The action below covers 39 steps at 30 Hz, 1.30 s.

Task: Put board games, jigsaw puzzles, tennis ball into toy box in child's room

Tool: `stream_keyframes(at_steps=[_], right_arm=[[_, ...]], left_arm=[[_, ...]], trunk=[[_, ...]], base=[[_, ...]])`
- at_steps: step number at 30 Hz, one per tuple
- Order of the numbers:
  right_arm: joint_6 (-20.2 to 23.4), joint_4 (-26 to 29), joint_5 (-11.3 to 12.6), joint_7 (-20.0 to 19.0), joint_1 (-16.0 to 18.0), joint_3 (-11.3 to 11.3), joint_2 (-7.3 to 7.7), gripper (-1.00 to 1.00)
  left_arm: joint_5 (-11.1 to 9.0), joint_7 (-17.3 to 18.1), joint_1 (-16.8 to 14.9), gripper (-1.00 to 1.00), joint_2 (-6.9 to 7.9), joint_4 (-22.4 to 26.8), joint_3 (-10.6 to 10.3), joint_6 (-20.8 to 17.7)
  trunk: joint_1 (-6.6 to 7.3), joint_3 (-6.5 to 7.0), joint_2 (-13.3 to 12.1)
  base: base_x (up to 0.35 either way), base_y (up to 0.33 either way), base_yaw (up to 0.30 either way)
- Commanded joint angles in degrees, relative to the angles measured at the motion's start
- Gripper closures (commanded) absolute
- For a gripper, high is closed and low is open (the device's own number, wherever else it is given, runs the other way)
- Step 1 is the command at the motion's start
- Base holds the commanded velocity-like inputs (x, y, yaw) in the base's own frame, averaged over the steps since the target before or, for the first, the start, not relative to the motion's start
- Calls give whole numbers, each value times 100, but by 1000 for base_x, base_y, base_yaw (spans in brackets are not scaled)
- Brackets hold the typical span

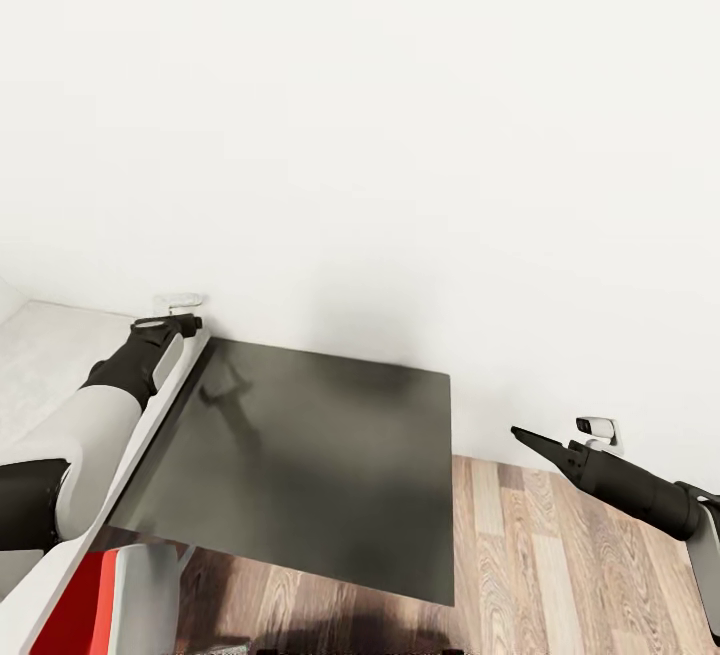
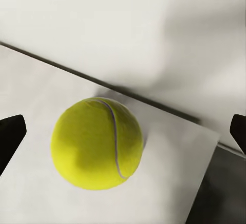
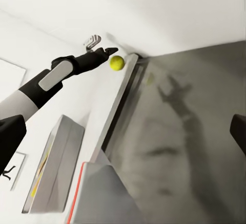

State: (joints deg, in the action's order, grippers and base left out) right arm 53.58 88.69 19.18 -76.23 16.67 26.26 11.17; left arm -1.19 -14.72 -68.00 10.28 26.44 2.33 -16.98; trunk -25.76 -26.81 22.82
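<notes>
- Table [image 1: 300,465]: pale slab top along robot's left, lower dark grey section in front, against white wall [image 1: 400,135].
- Left gripper [image 2: 123,131]: jaws spread wide, straddling ball, no contact visible.
- Right gripper [image 1: 530,438]: raised over wooden floor [image 1: 560,555]; jaws spread, empty.
- Tennis ball [image 2: 97,143]: resting on pale top near far corner.

The scene is seen from high up by the head camera, facing forward and down onto the dark grey square lower section [image 1: 310,465] of the table. The round yellow tennis ball [image 2: 97,143] is viewed very near by the left wrist camera. By the right wrist camera, ball [image 3: 117,62] and dark section [image 3: 195,131] are seen from far.
</notes>
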Motion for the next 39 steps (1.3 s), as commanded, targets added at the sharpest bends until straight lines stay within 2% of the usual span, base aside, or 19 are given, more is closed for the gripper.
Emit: stream_keyframes(at_steps=[1,33,39], right_arm=[[39,0,16,-6,3,2,1,-100],[12,-8,16,-13,3,2,0,-100],[-13,-8,16,-14,3,2,1,-100]], left_arm=[[-5,-13,-2,-100,-1,4,5,-29],[31,-21,-9,-100,-2,25,12,-16],[31,-22,-40,-100,81,28,14,-10]], trunk=[[-3,-18,10],[-3,-319,10],[-3,-366,10]], base=[[0,0,0],[0,0,0],[0,0,0]])
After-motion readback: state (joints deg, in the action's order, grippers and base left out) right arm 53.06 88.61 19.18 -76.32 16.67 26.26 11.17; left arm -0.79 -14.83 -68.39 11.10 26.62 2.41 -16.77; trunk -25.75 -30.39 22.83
